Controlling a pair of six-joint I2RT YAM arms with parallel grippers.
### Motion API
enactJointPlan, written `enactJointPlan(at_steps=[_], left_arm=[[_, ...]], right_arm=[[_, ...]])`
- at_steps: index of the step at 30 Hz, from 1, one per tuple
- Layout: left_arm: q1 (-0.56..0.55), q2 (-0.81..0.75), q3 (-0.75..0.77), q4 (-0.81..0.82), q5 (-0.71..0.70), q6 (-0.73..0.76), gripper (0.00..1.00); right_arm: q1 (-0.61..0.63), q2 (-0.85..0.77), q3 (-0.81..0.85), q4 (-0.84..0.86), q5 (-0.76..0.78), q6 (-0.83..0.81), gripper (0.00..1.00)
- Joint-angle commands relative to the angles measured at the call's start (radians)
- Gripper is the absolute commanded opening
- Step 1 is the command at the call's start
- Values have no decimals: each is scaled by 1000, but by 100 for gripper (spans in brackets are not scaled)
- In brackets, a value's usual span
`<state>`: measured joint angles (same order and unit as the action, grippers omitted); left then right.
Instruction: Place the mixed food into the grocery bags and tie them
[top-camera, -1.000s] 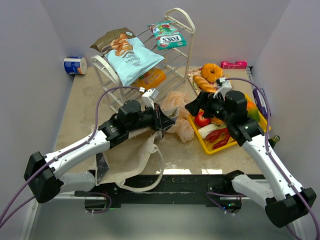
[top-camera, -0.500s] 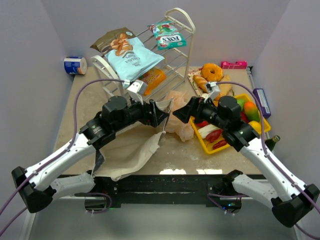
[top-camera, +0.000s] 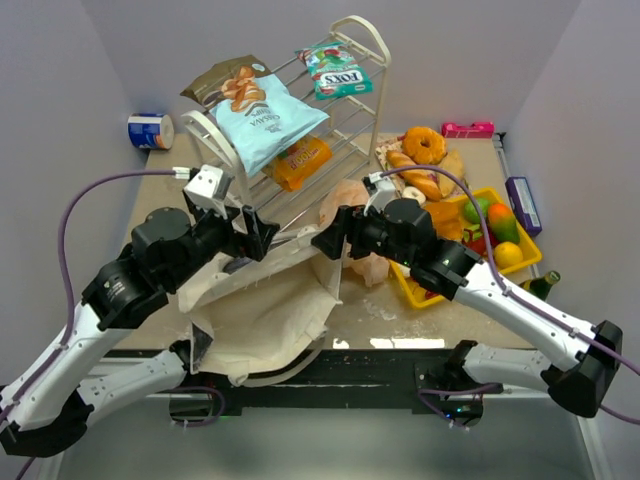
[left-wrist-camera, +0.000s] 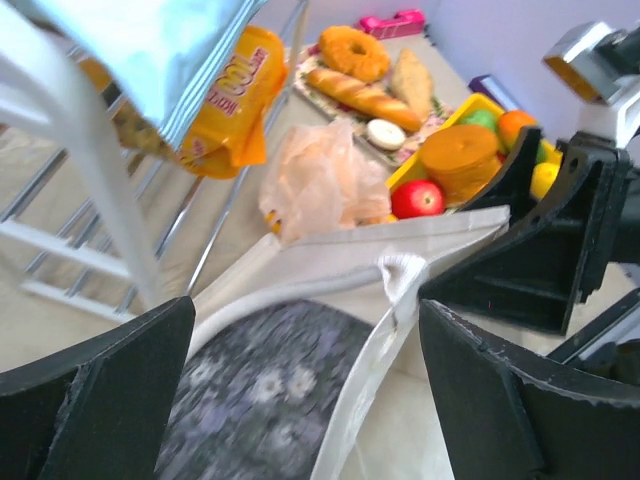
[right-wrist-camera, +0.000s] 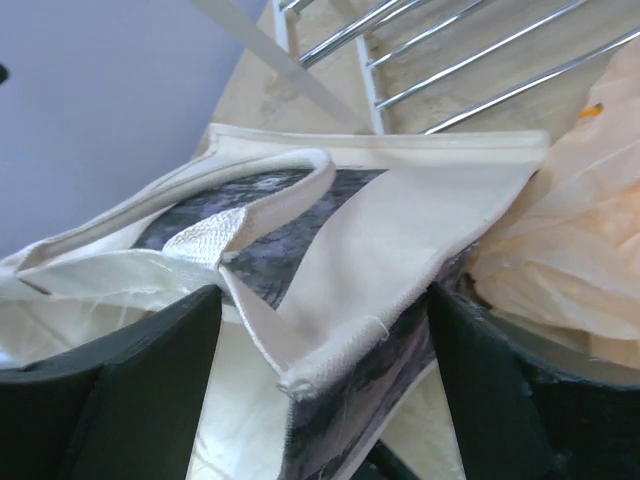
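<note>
Our left gripper and right gripper both stood wide apart, holding nothing, at the mouth of the cloth bag. It seemed we were opening it. Next, we needed to grab a snack pack from the rack.

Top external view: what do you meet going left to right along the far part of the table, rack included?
Blue-and-white can → light blue snack packet → green-white snack packet → donut → pink object
</note>
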<state>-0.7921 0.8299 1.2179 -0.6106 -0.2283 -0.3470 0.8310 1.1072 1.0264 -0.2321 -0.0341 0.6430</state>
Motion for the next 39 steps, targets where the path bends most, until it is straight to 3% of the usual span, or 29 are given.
enactJointPlan(at_steps=[1, 3, 6, 12, 15, 18, 19, 21, 22, 23, 27, 32, 35, 39], left_arm=[[5, -2, 26, -172, 39, 109, 100], [4, -14, 6, -176, 122, 131, 100], [5, 0, -18, -179, 190, 151, 100], [4, 100, -46, -224, 130, 184, 100], [5, 120, -63, -203, 185, 206, 95], [4, 133, -69, -198, 186, 214, 51], [4, 136, -67, -201, 126, 195, 22], [5, 135, -67, -201, 68, 174, 3], [7, 132, -67, -195, 37, 154, 0], [13, 126, -66, -175, 29, 143, 0], [57, 110, -64, -103, 49, 95, 0], [162, 118, -80, 6, 184, 59, 0], [177, 133, -74, 37, 201, 46, 0], [185, 140, -77, 74, 204, 29, 0]], right_arm=[[17, 31, 41, -32, 120, -22, 65], [19, 43, 49, -36, 144, -35, 47], [17, 74, 86, -52, 171, -63, 37], [17, 140, 196, -81, 220, -132, 36], [17, 184, 239, -95, 232, -163, 35], [16, 223, 294, -140, 247, -189, 35], [17, 226, 305, -156, 249, -195, 36], [17, 204, 319, -191, 247, -197, 46], [17, 189, 320, -206, 249, -197, 52], [17, 156, 317, -223, 240, -194, 63], [17, 25, 242, -291, 198, -141, 87], [17, -141, 73, -271, 64, -17, 91], [23, -208, -46, -182, -76, 79, 90], [92, -233, -143, -28, -121, 185, 88]])
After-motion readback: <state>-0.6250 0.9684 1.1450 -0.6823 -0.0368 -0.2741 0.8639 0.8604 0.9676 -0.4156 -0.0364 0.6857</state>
